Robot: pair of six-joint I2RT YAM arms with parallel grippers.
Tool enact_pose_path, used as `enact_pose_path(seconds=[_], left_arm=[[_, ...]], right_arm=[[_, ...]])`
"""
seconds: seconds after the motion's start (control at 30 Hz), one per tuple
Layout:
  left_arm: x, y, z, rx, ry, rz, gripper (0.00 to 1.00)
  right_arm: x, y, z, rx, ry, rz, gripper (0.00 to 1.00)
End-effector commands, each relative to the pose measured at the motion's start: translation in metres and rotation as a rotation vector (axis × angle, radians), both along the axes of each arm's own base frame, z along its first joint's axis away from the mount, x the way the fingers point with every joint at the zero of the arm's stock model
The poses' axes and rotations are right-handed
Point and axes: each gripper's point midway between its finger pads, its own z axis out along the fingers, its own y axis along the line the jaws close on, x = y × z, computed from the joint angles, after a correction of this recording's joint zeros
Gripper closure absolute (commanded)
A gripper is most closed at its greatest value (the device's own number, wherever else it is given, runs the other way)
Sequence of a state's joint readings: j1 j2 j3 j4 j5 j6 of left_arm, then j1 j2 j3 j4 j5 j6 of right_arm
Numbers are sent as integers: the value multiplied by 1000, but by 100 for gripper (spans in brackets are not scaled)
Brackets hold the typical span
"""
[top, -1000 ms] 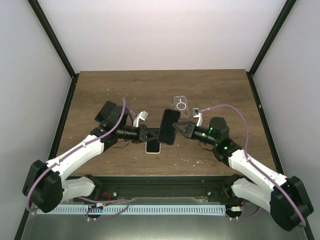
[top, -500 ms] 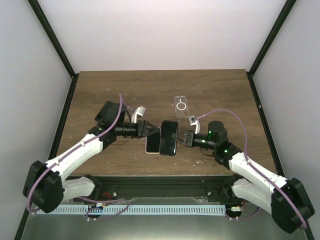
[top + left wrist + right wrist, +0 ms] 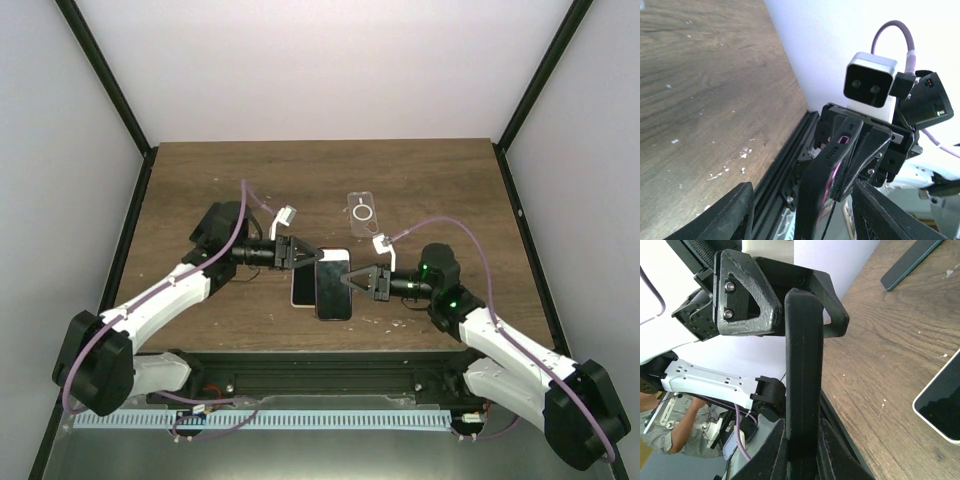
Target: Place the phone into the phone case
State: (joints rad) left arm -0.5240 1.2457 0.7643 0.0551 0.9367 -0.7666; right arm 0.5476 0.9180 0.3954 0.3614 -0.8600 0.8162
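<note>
My right gripper (image 3: 356, 283) is shut on the right edge of a black phone-shaped slab (image 3: 333, 286) and holds it high above the table. In the left wrist view the slab (image 3: 827, 175) is edge-on and shows a pink line along its inner rim. My left gripper (image 3: 303, 255) is open at the slab's far left corner, with its fingers (image 3: 732, 210) well apart either side of the slab. The right wrist view shows the slab (image 3: 802, 365) edge-on, clamped in my right gripper (image 3: 802, 445). A clear case (image 3: 361, 213) lies further back.
A white phone (image 3: 303, 288) lies screen up on the table, partly under the black slab; it also shows in the right wrist view (image 3: 940, 405). A dark flat item (image 3: 213, 222) lies under the left arm. The table's near edge rail (image 3: 785, 170) is close.
The right gripper has carried the black slab nearer, over the white phone. The left gripper has shifted slightly back, to the slab's far left corner.
</note>
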Motion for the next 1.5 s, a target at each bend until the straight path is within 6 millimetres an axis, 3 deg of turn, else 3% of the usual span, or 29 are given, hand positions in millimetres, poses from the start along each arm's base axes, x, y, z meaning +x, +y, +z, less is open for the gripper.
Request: enact_pose_path(seconds=[0.0, 0.13, 0.2, 0.43, 0.47, 0.57, 0.73, 0.8, 1.23, 1.37, 1.47], left_arm=[[-8, -5, 14, -73, -32, -68, 54], [-4, -2, 7, -50, -27, -27, 88], [-1, 0, 2, -21, -26, -6, 100], [9, 5, -3, 66, -47, 52, 100], [10, 6, -3, 76, -47, 61, 93], [15, 12, -7, 128, -45, 104, 59], [23, 24, -26, 235, -19, 185, 12], [24, 29, -32, 271, -14, 209, 1], [76, 94, -64, 688, 26, 437, 1], [96, 115, -59, 785, -3, 514, 2], [102, 116, -53, 750, 17, 523, 2]], right_arm=[[-6, 3, 32, 85, -95, 42, 98], [-6, 4, 27, 85, -82, 45, 97], [-6, 4, 20, 72, -62, 47, 97], [1, 3, 6, 24, -19, 3, 97], [3, 2, 6, 18, -21, -11, 98], [10, -1, 7, -6, -35, -60, 97], [26, -6, -9, -116, -11, -138, 97], [34, -7, -20, -157, 14, -164, 97], [78, -5, -95, -250, 221, -169, 93], [85, -11, -117, -295, 265, -203, 94], [89, -23, -138, -360, 296, -264, 93]])
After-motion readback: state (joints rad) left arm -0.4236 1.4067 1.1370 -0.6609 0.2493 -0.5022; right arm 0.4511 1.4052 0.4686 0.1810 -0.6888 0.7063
